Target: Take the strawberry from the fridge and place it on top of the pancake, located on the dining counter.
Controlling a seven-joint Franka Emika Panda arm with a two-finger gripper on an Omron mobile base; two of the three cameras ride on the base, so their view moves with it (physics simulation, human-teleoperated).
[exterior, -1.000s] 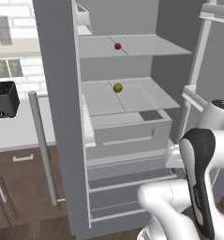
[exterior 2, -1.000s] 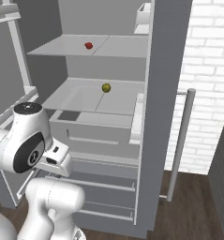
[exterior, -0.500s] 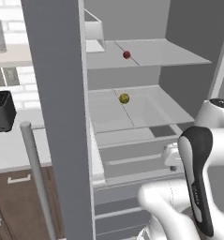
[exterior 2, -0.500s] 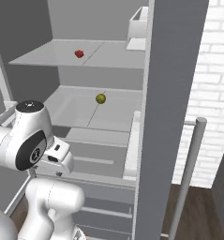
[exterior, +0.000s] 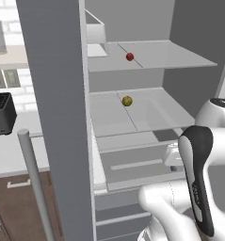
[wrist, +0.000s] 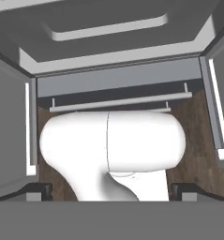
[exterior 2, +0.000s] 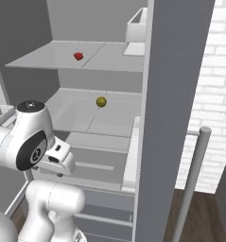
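Strawberry [exterior: 129,57] sat on upper shelf [exterior: 170,55] of the fridge [exterior: 57,94], doors open, roughly mid-shelf, nothing touching it. Same berry in right base view [exterior 2: 78,56], left half of that shelf. Yellow-green ball [exterior: 127,100] was one shelf down, almost straight below the berry, also loose on its own; seen again in right base view [exterior 2: 101,101]. White bin [exterior 2: 135,28] was fixed to the inside of the open fridge door, well apart from the berry.

Below the ball's shelf: pale grey drawer [exterior: 137,164] w/ a recessed grip slot, more drawer fronts under it.

Arm was folded low in front of the drawers, hand pointing down, well below both shelves & not near the berry. Fingers [wrist: 38,191] were spread wide, tips at the far left & right of the hand view bottom edge, nothing between them. Hand view looked down at the fridge's lower drawer handle bar [wrist: 118,102] & wood floor [wrist: 197,154].

Left of the fridge: black toaster [exterior: 2,113] on the white counter [exterior: 10,155], brown cabinets [exterior: 20,202] under it. Grey bar handle [exterior: 35,183] ran down the open door's edge. White brick wall [exterior 2: 213,85] to the right in right base view.
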